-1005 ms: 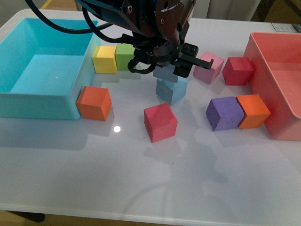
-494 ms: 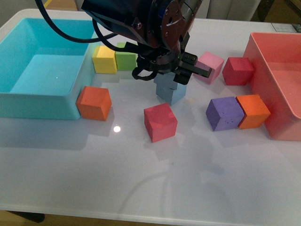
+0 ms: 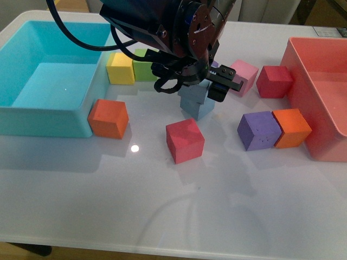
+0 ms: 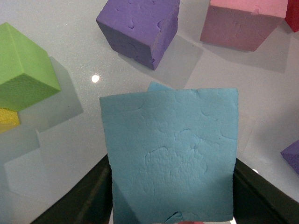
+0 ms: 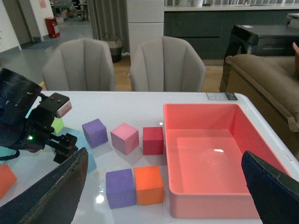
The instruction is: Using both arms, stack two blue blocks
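Front view: we see left gripper [image 3: 193, 85] fingers opening around upper blue block [image 3: 191, 95], sitting on lower blue block [image 3: 199, 110], edges slightly askew, lower corner peeking out. Red cube [image 3: 185, 140] near in front, pink cube [image 3: 242, 76] beside; open table [image 3: 217, 208] toward us. Right gripper [image 5: 163, 155] fingers spread wide apart.

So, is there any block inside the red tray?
No, the red tray shows only its bare floor; the orange block and the dark red block stand outside its wall.
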